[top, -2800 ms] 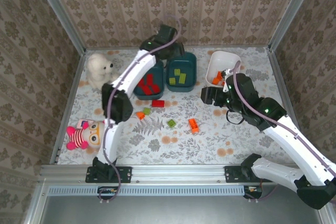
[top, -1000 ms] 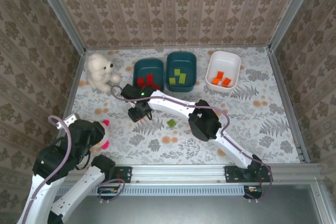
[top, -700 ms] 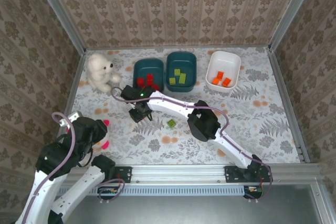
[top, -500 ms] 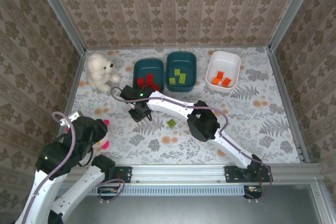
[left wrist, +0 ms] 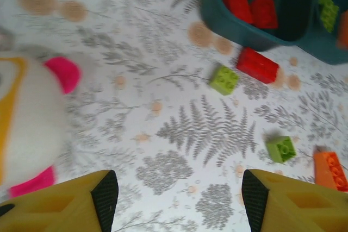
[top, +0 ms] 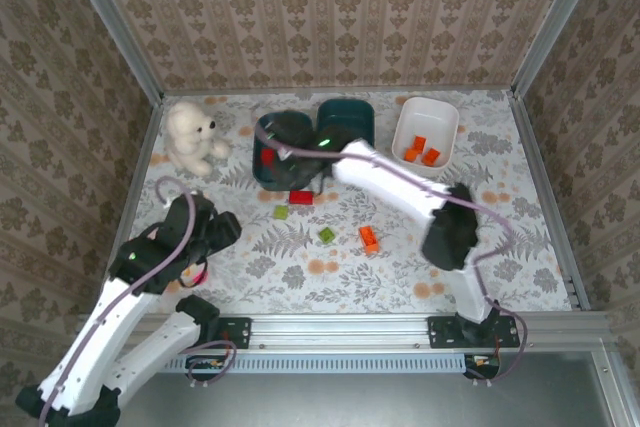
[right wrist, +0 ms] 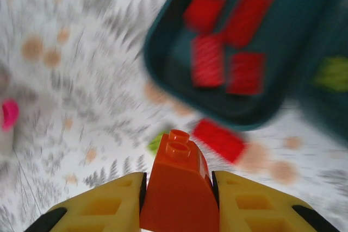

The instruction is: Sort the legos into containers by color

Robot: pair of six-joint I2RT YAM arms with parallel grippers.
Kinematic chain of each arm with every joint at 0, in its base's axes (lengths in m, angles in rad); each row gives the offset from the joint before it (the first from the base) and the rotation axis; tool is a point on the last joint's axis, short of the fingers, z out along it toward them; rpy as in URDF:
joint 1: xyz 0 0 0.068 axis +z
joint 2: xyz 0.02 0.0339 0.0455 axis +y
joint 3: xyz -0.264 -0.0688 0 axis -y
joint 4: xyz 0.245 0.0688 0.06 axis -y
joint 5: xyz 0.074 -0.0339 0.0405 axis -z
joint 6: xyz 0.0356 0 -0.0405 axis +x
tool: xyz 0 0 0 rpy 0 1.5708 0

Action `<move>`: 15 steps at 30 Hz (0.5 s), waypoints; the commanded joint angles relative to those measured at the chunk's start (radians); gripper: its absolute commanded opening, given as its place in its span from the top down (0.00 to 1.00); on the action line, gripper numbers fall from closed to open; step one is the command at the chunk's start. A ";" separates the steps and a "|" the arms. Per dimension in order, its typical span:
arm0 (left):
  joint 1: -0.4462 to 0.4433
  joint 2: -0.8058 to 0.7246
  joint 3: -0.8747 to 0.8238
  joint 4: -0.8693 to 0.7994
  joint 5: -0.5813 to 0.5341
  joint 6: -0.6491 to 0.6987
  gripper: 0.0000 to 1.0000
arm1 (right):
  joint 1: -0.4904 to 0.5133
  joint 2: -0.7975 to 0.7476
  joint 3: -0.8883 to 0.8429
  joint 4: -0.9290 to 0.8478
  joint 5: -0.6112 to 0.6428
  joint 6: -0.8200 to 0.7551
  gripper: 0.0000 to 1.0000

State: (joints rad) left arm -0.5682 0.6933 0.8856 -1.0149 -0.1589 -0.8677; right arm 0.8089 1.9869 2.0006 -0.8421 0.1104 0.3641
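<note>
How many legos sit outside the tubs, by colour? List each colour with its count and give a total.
Red legos: 1
Green legos: 2
Orange legos: 2, one of them in the right gripper
Total: 5

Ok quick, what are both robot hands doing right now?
Left gripper: open, holding nothing.
Right gripper: closed on an orange lego.

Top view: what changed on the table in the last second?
The right gripper closed on an orange brick on the table and lifted it back toward the tubs. The left arm swung forward a little. The other bricks, tubs and toys stayed put.
</note>
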 commanded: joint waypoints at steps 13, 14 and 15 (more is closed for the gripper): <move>-0.118 0.444 0.128 0.405 0.143 0.098 0.35 | -0.693 0.077 -0.107 0.128 -0.074 0.208 0.72; -0.121 0.457 0.138 0.409 0.144 0.101 0.35 | -0.706 0.111 -0.074 0.116 -0.072 0.214 0.72; -0.128 0.473 0.148 0.414 0.144 0.103 0.35 | -0.720 0.150 -0.039 0.103 -0.069 0.217 0.72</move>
State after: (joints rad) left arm -0.6827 1.1408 0.9833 -0.6491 -0.0246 -0.7906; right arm 0.1150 2.0830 1.8713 -0.7067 0.0647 0.5346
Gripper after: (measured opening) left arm 0.648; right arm 0.299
